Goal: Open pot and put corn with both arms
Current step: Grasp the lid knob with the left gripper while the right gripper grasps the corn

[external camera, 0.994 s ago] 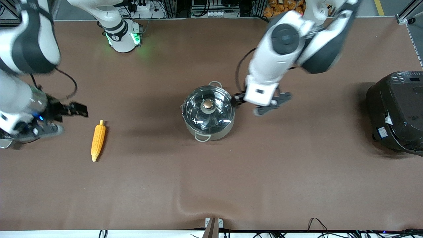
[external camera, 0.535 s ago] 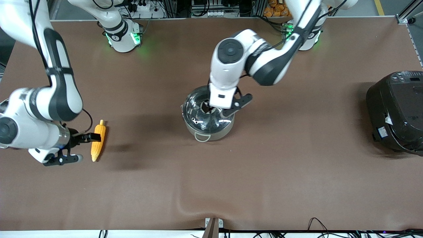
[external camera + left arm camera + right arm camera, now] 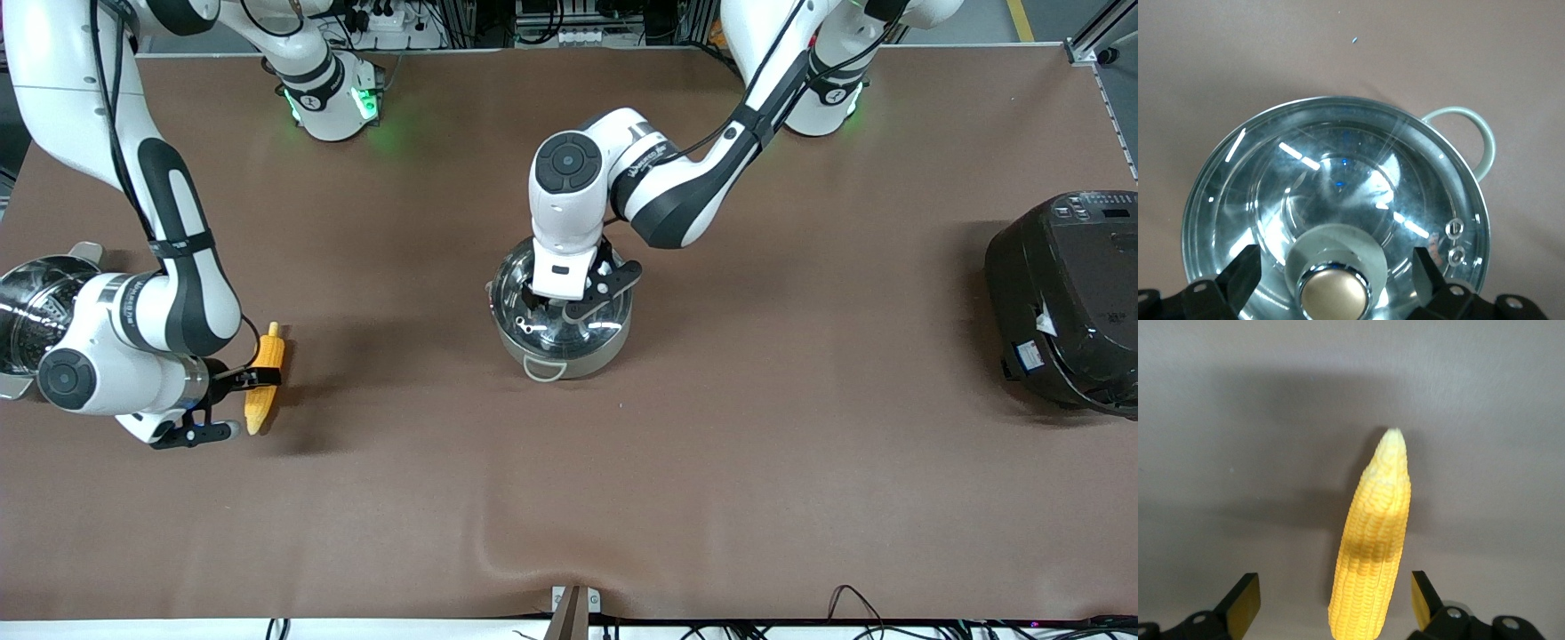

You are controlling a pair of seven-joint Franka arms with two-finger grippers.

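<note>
Glass lid (image 3: 549,329) on steel pot (image 3: 562,307) mid-counter: fragile, slick; take by its knob (image 3: 1334,293)
Left gripper (image 3: 1335,270) fingers apart astride knob; right gripper (image 3: 1331,600) fingers apart above corn (image 3: 1373,543), firm, ridged, lying at the right arm's end

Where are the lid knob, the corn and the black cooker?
lid knob (image 3: 1334,293), left wrist view, on its copper top.
corn (image 3: 1373,550), right wrist view, middle of the cob.
black cooker (image 3: 1071,298), front view, on its top.

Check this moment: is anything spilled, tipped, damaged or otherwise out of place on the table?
Nothing stands out. The pot stands upright with its glass lid seated, and the corn lies whole on the brown table.
</note>
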